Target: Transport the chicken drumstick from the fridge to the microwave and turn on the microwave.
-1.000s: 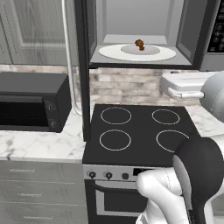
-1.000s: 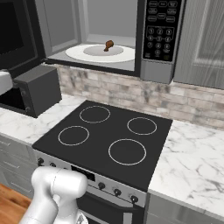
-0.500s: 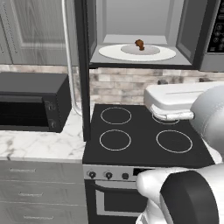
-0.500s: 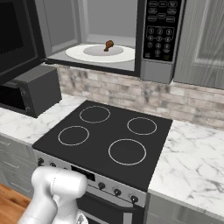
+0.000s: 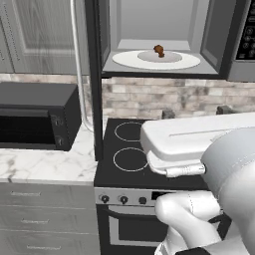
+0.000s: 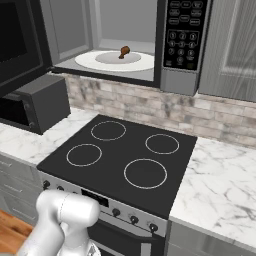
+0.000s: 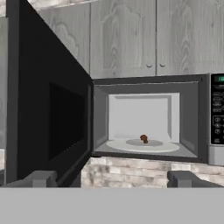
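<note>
The microwave [image 7: 148,120] stands open above the stove, its black window door [image 7: 48,113] swung out to the left. On its white turntable [image 6: 114,60] lies the small brown chicken drumstick [image 5: 159,50] [image 6: 124,51] [image 7: 144,138]. My gripper [image 7: 111,179] is open and empty, well back from the opening and facing it, level with the brick wall below the cavity. From the left base camera, the gripper [image 5: 196,111] hangs over the cooktop. The button panel [image 6: 184,30] sits at the microwave's right. The fridge is out of view.
A black cooktop [image 6: 125,150] with four rings lies under the microwave. A black countertop oven [image 5: 35,117] stands on the marble counter [image 5: 45,167] to the left. More marble counter [image 6: 220,170] runs to the right. Grey wall cupboards [image 7: 144,39] hang above.
My hand has drawn back from the microwave and come lower over the stove, growing larger in the left base view. The drumstick stays on the turntable.
</note>
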You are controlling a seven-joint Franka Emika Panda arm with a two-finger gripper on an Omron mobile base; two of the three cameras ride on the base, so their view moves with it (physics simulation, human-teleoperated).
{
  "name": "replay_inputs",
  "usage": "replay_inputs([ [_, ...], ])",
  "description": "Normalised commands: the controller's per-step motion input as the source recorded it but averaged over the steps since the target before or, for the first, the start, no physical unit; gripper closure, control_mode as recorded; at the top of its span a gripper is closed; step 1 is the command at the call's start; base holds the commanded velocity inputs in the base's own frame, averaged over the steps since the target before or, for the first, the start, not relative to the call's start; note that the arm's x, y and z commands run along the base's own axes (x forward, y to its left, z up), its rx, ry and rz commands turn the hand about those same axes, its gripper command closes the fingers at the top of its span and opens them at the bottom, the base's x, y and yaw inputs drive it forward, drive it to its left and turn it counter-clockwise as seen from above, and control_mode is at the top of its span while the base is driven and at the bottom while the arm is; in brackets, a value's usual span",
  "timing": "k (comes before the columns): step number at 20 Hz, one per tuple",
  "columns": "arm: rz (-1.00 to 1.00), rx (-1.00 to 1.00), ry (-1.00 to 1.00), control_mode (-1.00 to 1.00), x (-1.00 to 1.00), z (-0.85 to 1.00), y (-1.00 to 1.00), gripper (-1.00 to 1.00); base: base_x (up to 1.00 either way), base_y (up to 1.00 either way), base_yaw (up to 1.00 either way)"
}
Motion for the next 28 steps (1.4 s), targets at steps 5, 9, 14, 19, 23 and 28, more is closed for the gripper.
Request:
replay_inputs([
  [5,0.0,-0.02,0.0,-1.0,-0.25,0.0,0.41,-1.0,0.0,0.0,0.0],
  [9,0.0,-0.05,0.0,-1.0,0.0,-0.06,0.53,-1.0,0.0,0.0,0.0],
  [14,0.0,-0.08,0.0,-1.0,0.2,-0.17,0.59,-1.0,0.0,0.0,0.0],
  [19,-0.11,-0.07,0.0,-1.0,0.55,-0.17,0.46,-1.0,0.0,0.0,0.0],
  [23,-0.17,-0.05,-0.04,-1.0,0.84,-0.12,0.21,-1.0,0.0,0.0,0.0],
  [28,-0.12,-0.07,-0.09,-1.0,0.85,-0.31,0.14,-1.0,0.0,0.0,0.0],
])
